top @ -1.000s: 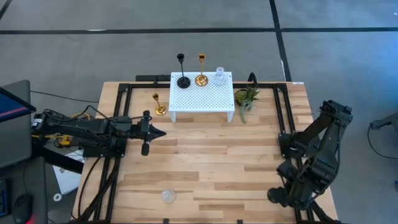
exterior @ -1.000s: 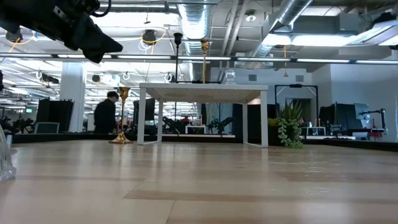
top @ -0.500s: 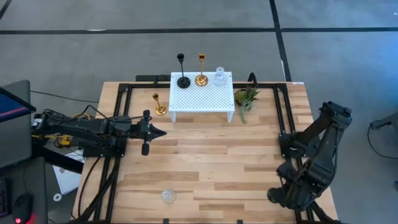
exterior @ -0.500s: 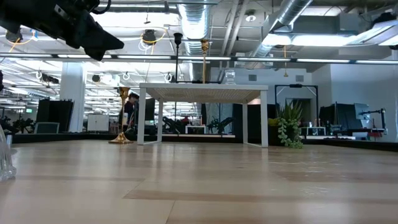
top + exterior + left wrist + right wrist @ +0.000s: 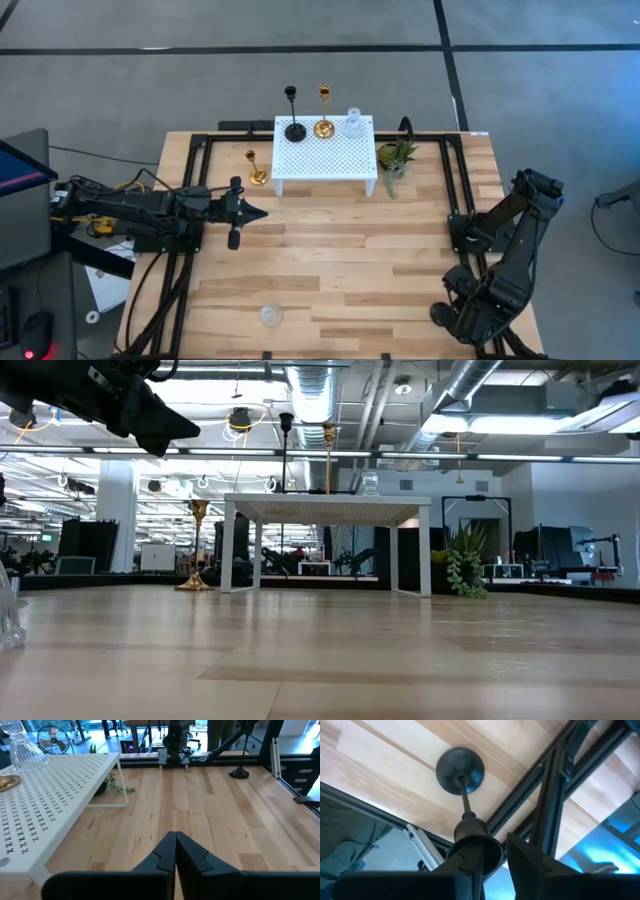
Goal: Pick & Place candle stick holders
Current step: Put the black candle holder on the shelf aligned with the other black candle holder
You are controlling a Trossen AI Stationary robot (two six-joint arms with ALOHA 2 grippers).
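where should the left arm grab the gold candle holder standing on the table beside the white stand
Probably the thin stem, above the round base. The gold candle holder stands upright beside the white stand, so coming in level from its open side, away from the stand, suits it. The left end effector, shut, would have to open first.

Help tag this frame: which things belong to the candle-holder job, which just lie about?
Job: white stand; on it, black holder, gold holder, glass holder; second gold holder beside stand; second glass holder near front edge; second black holder by right gripper.
Idle: potted plant.
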